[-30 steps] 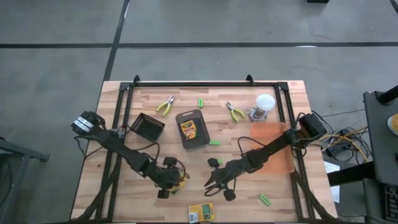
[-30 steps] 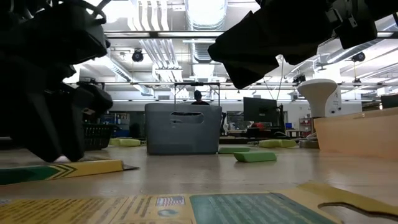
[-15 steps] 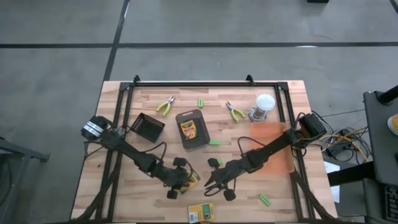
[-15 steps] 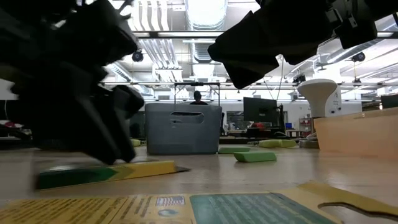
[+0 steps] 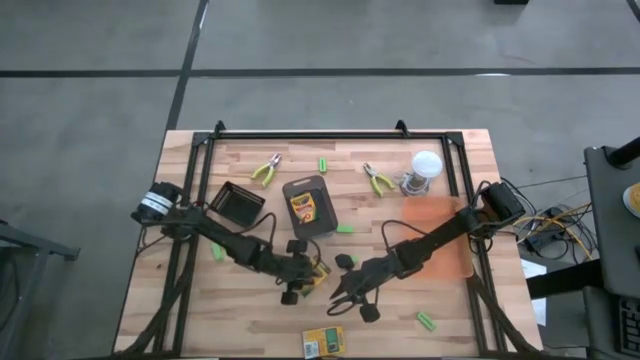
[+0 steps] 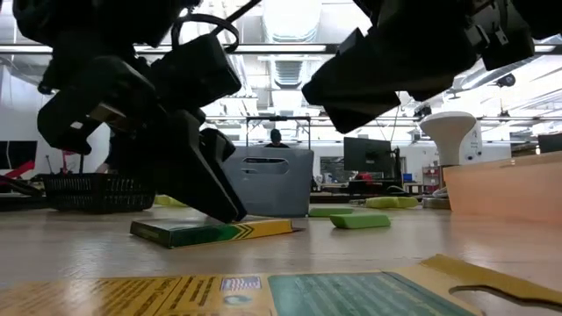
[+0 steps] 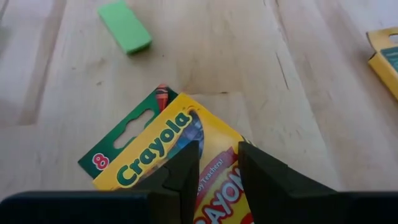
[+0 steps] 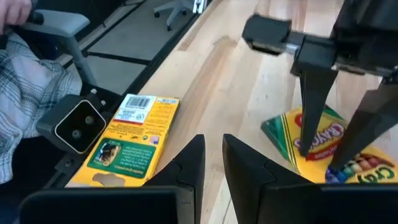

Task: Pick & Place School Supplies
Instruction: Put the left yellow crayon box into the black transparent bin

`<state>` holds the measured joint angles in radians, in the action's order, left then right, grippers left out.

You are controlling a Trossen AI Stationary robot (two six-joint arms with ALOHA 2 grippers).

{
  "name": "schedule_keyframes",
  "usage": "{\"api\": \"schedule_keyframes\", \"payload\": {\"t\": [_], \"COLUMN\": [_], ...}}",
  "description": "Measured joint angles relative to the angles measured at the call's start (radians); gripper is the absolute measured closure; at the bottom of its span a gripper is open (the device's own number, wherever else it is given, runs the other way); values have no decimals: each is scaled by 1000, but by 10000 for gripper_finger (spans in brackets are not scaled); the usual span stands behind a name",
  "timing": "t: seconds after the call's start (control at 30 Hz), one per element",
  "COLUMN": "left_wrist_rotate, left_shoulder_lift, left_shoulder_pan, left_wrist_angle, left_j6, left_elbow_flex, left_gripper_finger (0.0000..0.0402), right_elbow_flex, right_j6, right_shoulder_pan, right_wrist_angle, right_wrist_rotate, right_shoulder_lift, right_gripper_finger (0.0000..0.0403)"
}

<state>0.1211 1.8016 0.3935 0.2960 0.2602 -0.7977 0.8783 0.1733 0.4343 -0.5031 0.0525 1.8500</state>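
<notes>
**Crayon box under parted fingers mid-bench, one already in the tray**

High view: the grey tray (image 5: 310, 208) holds one crayon box (image 5: 301, 208); the black basket (image 5: 236, 203) at its 9 o'clock looks empty.

Left wrist view: the left hand (image 7: 217, 163) is part open over another crayon box (image 7: 180, 163) lying on the bench (image 7: 249, 62).

Right wrist view: the right hand (image 8: 213, 155) is closed on nothing, near a third box (image 8: 127, 138).

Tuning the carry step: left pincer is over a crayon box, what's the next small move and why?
Probably get a grip on it. The left pincer is part open over the crayon box, whose far edge looks to rest on the table in the low view, so lifting now could leave it behind.
</notes>
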Motion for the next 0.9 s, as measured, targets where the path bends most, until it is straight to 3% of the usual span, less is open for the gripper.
{"api": "schedule_keyframes", "payload": {"t": [0.4, 0.5, 0.7, 0.9], "left_wrist_rotate": [-121, -104, 25, -32], "left_shoulder_lift": [0, 2, 0, -21], "left_shoulder_pan": [27, 27, 16, 15], "left_wrist_angle": [31, 95, 101, -14], "left_j6": [-151, -127, -87, -175], "left_elbow_flex": [-2, -17, -53, -53], "left_gripper_finger": [285, 285, 285, 285], "right_elbow_flex": [-2, -2, -2, -2], "right_j6": [34, 34, 36, 37], "right_shoulder_pan": [-1, -1, -1, -1], "right_wrist_angle": [37, 37, 37, 43], "right_wrist_rotate": [-1, -1, -1, -1], "right_shoulder_lift": [0, 0, 0, 0], "right_gripper_finger": [346, 346, 346, 346]}}
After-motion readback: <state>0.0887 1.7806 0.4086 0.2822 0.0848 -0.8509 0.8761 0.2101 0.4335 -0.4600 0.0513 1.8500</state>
